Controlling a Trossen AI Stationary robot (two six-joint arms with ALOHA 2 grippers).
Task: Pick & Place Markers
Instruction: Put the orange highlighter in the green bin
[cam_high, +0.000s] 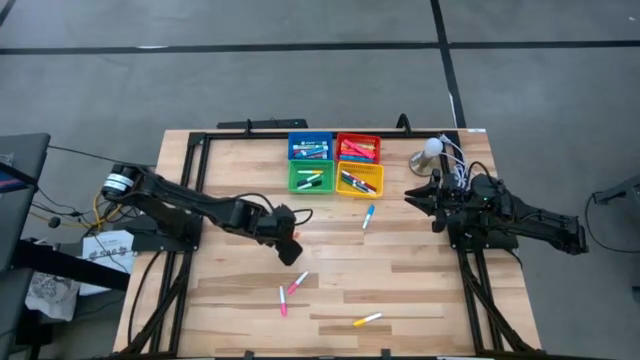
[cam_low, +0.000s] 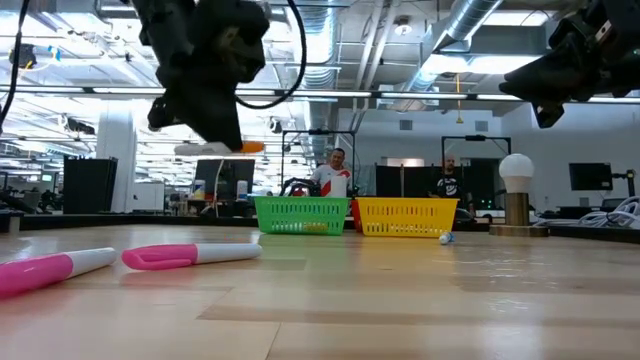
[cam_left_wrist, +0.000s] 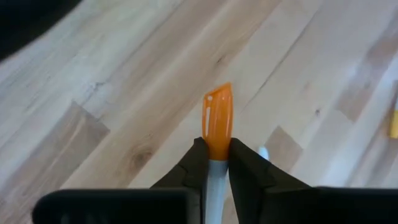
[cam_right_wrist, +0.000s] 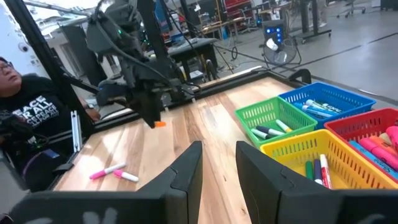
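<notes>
Item: orange-capped marker (cam_left_wrist: 217, 124), nearest the lens — clamped in left gripper (cam_left_wrist: 214, 163), above table, seven o'clock from trays (cam_high: 335, 163). Thin pinch; may slip. Right gripper (cam_right_wrist: 217, 165) apparently empty — waiting.

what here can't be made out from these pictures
- Orange marker: in the left wrist view the shut left gripper hides most of its barrel.
- Any print on the markers in the green tray: too small in the high view.
</notes>
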